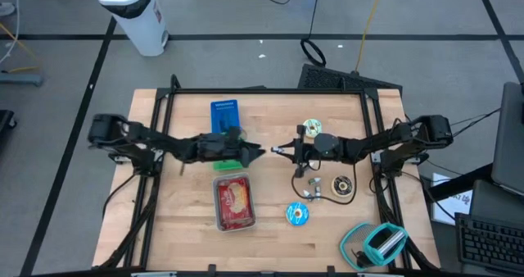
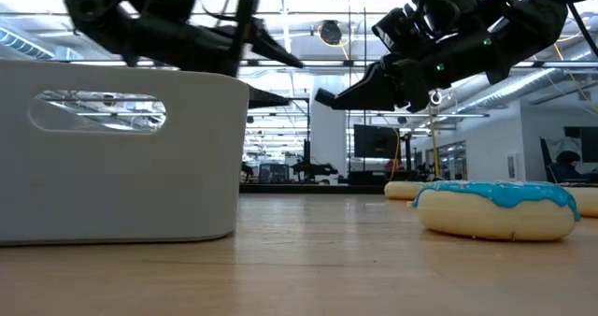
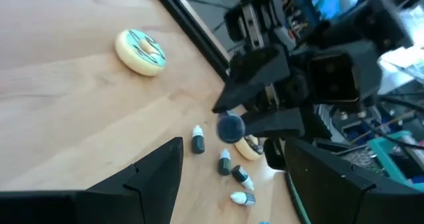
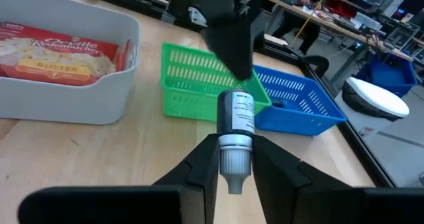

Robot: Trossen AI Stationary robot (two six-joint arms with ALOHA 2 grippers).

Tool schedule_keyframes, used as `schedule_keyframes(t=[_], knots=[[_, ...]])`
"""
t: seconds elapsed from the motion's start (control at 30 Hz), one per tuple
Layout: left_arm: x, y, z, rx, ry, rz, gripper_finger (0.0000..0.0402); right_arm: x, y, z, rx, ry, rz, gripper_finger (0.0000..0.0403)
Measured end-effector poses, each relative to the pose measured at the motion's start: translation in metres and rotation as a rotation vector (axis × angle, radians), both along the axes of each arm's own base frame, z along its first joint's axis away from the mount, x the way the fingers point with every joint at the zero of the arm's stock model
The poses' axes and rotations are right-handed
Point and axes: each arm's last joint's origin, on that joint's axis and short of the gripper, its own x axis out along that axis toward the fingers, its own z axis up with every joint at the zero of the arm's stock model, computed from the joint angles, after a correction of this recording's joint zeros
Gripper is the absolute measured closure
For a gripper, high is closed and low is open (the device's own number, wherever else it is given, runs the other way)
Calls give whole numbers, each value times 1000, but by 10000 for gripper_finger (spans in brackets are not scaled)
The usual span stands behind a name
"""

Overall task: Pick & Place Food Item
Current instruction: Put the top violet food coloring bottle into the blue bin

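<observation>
The right end effector (image 4: 235,159) is clamped on a small bottle (image 4: 236,121) above the table (image 1: 270,236), facing the apparently open left end effector (image 1: 255,152), so the arms may collide.

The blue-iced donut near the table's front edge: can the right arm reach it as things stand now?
Probably not at once. The blue-iced donut lies uncovered on the table, but the right gripper is shut on a small bottle, so it would first have to put that down.
</observation>
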Motion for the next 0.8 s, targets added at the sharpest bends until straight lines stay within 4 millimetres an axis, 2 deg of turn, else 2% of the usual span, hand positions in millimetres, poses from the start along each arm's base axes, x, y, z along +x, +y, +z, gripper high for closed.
schedule_keyframes(t=[0.2, 0.33, 0.67, 0.8], knots=[[35, 3, -9, 4, 30, -11, 135, 0, 3, -1, -2, 7, 10, 332], [47, 7, -13, -19, 34, -19, 135, 0, 3, -1, -12, 15, -12, 329], [56, 14, -10, -39, 19, -24, 138, 0, 5, -2, -34, 25, 1, 328], [55, 17, -11, -68, 17, -34, 169, 0, 6, -2, -39, 28, 8, 328]])
